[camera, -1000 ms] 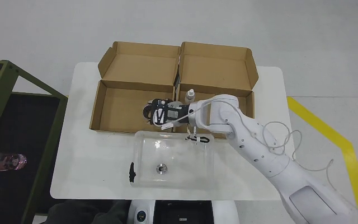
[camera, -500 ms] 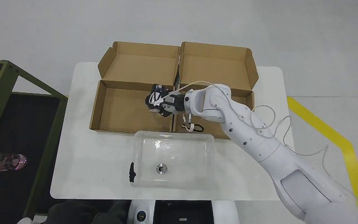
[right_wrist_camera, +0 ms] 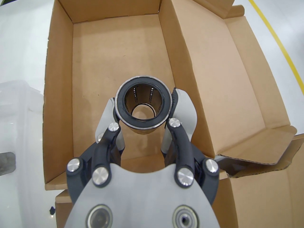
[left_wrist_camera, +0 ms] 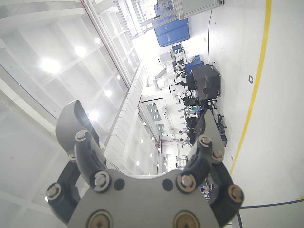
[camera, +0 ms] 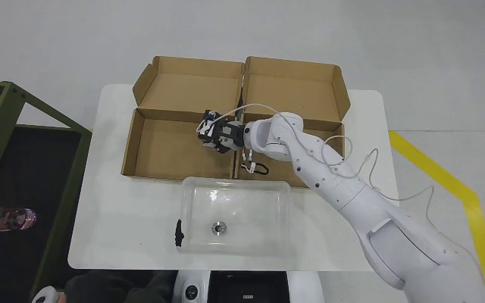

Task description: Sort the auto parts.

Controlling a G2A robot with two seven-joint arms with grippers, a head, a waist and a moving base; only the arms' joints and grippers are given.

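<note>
Right claw [right_wrist_camera: 143, 106]: pinching the round metal part [right_wrist_camera: 144, 80].
Part: between the claw's fingers, hole facing back at the wrist.
Box [right_wrist_camera: 114, 53]: under the claw.
Left claw [left_wrist_camera: 140, 111]: spread apart.

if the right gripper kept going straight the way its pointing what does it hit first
Most likely the far wall of the cardboard box. The right gripper points mostly sideways and only slightly down, and the bearing it grips juts out ahead, so that would land first. How far off is unclear.
</note>
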